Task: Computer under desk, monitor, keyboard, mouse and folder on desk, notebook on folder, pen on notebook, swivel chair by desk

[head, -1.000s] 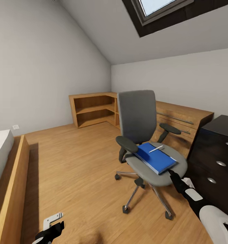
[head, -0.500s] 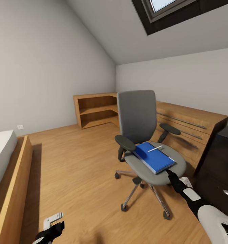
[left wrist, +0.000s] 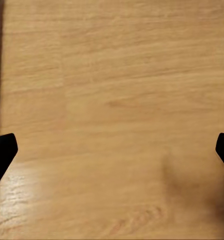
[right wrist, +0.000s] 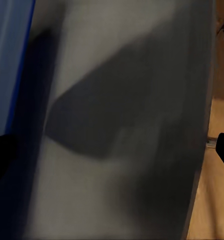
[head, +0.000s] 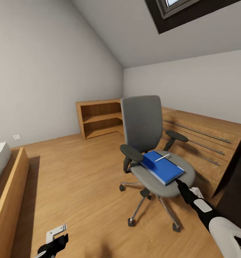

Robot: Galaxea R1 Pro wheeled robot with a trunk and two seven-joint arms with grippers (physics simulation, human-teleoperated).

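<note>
My right gripper (head: 179, 183) hangs just above the front edge of the chair (head: 149, 143) seat, fingers spread wide with nothing between them; in the right wrist view the 2 dark fingertips sit at opposite edges with grey padding between and the folder (right wrist: 9, 60) at one side. I judge it is placed there because the folder (head: 162, 167) is the next thing to lift, and coming in low over the seat lets a finger slide under the folder's near corner. The folder lies flat on the seat, between the 2 armrests, with 1 pen (head: 162, 157) resting on top toward the backrest. I can't tell whether a notebook lies with the folder. My left gripper (head: 56, 239) is also parted and empty, parked low over bare floor (left wrist: 112, 100) well away from the chair, out of the way. Behind the chair stand 1 open shelf unit (head: 99, 118) and 1 wooden drawer cabinet (head: 202, 143).
</note>
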